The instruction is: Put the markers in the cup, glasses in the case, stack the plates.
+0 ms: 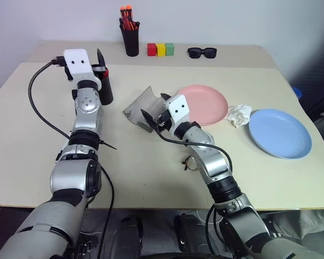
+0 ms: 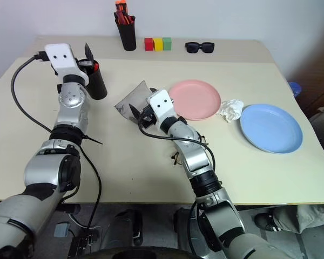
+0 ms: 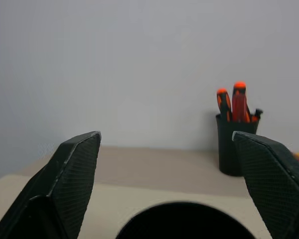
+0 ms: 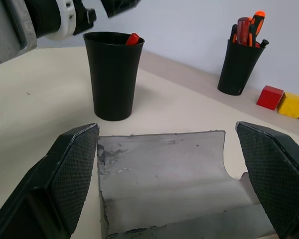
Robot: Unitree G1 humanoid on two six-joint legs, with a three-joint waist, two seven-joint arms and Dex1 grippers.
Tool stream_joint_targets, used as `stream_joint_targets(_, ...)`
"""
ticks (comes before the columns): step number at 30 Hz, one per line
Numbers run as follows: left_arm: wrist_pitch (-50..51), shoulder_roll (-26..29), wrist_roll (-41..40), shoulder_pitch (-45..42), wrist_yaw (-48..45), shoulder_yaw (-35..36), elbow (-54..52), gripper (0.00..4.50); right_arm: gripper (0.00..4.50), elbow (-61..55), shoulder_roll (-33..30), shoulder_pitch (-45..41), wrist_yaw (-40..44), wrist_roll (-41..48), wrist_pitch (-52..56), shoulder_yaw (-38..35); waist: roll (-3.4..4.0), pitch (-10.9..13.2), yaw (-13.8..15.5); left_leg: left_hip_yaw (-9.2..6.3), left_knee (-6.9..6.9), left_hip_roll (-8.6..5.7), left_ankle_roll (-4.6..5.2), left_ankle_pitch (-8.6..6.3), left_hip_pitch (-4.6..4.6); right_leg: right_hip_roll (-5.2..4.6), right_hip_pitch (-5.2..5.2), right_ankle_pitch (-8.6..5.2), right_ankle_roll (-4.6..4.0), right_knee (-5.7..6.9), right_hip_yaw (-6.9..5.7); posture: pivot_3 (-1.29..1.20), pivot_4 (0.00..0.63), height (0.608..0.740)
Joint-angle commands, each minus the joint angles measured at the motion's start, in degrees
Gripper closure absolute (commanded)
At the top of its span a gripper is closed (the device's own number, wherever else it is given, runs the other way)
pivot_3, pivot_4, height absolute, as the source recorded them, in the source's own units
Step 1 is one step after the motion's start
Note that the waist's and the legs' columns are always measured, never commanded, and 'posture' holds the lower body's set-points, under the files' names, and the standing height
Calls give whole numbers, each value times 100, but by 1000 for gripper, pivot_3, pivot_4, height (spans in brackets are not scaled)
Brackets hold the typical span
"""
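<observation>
Thin dark wire of the glasses (image 1: 190, 162) nearest, lying on the pale worktop (image 1: 151, 178) tucked beside the right forearm, not yet in the case, so likely the next item to fetch. Just beyond, right gripper (image 1: 155, 115) with fingers spread wide and nothing between them, poised at the open grey case (image 1: 140, 108); lid tipped up and the hollow inner face turned toward the wrist camera, seemingly kept open to receive the glasses. Salmon pink plate (image 1: 208, 102) just right of the case, a crumpled white tissue (image 1: 238, 115) between it and the light blue plate (image 1: 281, 133); plates well apart, unstacked, so that step judged untouched. Farther left, left gripper (image 3: 172, 184) raised directly over the black cup (image 4: 113, 74), fingers (image 3: 74, 179) wide apart and empty, rim of the cup showing right below them. Red marker (image 4: 133, 38) poking above the cup rim, leaning inside: marker step judged done, release fitting the open fingers. At the far edge, black pen holder (image 1: 131, 39) with orange-capped pens, three coloured blocks (image 1: 160, 49), chunky sunglasses (image 1: 202, 52), all clear of the work.
</observation>
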Motion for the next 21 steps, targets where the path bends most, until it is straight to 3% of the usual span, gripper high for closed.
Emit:
stream_joint_targets(1, 641, 223, -153, 145, 111, 199, -1153, 138, 0, -362, -30, -87, 142, 151, 90, -66, 0, 0, -3, -1, 0, 0, 0, 0, 0, 0, 0, 0, 0, 1, 0, 0, 150, 722)
stream_joint_targets(5, 2488, 517, -332, 790, -83, 268, -2901, 58, 0, -707, -357, -21, 625, 386, 367, -115, 2, 0, -28, -1, -1, 2, -2, 1, 1, 1, 0, 0, 0, 7, 0, 0, 150, 722)
stream_joint_targets(8, 5267, 1044, -949, 1711, -532, 496, -4969, 58, 0, -1356, -1154, 341, 1786, 829, 494, -7, 2, 0, -30, -3, 0, 3, -3, 2, 0, 0, 0, 0, 1, 9, -1, 0, 150, 722)
stream_joint_targets(11, 7536, 1522, -1443, 2409, -747, 831, -6322, 58, 0, -1944, -1909, 707, 2735, 1350, 761, 20, 1, 0, -51, -10, -2, 4, -3, 1, 1, 1, 5, -4, 5, 7, -2, 0, 150, 722)
stream_joint_targets(17, 11082, 2134, -2205, 3162, -1495, 1291, -7507, 58, 0, -1765, -2344, 800, 3149, 1389, 700, -13, -1, 0, -114, -24, 2, 3, -13, 7, 31, 3, 26, -4, -2, 22, -11, 0, 150, 722)
stream_joint_targets(21, 11515, 2415, -2523, 3679, -1576, 1169, -7657, 58, 0, -1650, -2256, 724, 3159, 1382, 676, 4, -2, -1, -145, -29, 0, 2, -12, 7, 41, 3, 33, -5, -4, 21, -11, 0, 150, 722)
